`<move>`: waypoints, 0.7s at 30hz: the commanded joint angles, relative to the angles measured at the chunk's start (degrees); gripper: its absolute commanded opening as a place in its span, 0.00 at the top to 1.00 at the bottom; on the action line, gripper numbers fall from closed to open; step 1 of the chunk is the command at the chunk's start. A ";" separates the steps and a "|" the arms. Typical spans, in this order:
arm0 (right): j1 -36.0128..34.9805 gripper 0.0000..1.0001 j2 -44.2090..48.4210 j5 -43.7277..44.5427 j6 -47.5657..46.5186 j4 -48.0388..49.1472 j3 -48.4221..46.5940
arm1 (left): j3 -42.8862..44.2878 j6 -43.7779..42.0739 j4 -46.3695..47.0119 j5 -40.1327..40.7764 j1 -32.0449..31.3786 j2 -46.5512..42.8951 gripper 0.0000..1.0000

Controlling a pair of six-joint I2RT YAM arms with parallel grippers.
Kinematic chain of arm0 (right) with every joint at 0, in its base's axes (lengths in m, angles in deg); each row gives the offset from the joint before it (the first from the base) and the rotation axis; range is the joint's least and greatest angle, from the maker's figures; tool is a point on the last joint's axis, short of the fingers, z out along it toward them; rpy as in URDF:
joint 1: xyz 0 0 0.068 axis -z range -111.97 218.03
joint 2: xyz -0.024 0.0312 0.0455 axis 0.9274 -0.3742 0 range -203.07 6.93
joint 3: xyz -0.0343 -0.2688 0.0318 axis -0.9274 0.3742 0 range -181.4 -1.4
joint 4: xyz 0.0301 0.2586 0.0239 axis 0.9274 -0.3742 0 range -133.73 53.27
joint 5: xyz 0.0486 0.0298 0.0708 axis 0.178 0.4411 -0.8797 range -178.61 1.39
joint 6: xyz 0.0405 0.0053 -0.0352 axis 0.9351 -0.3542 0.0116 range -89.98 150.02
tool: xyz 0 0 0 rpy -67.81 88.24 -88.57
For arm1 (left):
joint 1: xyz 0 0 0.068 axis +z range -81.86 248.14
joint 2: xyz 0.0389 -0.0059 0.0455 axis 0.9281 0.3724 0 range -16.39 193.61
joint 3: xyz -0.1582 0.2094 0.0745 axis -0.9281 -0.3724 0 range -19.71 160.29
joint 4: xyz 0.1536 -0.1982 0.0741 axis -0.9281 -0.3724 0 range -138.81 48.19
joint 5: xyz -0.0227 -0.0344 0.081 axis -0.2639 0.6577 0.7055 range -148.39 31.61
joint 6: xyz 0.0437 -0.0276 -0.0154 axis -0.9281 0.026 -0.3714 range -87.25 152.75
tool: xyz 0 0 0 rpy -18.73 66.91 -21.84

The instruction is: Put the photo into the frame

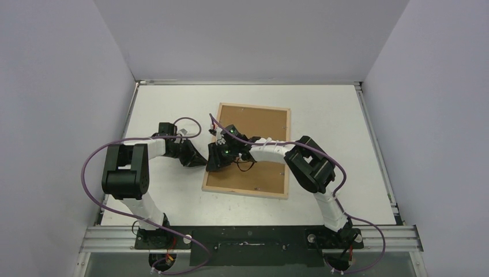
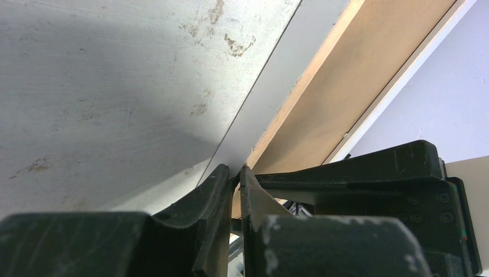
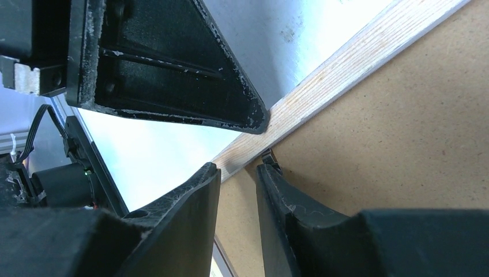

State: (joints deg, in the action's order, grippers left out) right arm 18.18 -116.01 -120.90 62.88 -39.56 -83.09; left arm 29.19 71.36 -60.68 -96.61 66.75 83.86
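Top external view: the frame [image 1: 245, 193] lies back-up on the desk [image 1: 167, 104], with a brown backing board [image 1: 259, 124] inside it. The left arm [image 1: 153, 147] reaches low to the frame's left rail, its end effector [image 2: 235, 170] pinched shut there. The right arm [image 1: 271, 150] folds across the frame, its end effector [image 3: 237, 167] narrowly parted over the same rail.

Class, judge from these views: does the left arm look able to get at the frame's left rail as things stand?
Likely yes: the left gripper sits right at the frame's left rail with nothing between them, though the right gripper crowds the same spot.
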 commanded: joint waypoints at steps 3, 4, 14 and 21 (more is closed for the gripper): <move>-1.18 0.66 3.01 5.13 -0.49 4.15 3.76 | 0.83 -0.44 -1.19 3.72 -0.19 0.62 0.92; -1.14 0.66 3.76 5.13 -0.46 5.16 4.26 | 0.88 -0.46 -1.31 3.76 -0.19 0.60 0.92; -0.88 0.59 13.20 7.03 -0.70 11.66 9.17 | 3.46 -1.19 -3.18 3.97 -0.19 0.10 0.89; 0.81 0.59 25.13 20.83 -6.26 3.63 12.03 | 5.62 -3.36 -6.64 8.44 -0.11 -3.68 0.84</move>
State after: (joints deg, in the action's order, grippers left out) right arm 17.48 -99.92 -110.60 61.22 -33.70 -70.72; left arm 32.01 70.40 -64.92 -92.15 66.46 83.68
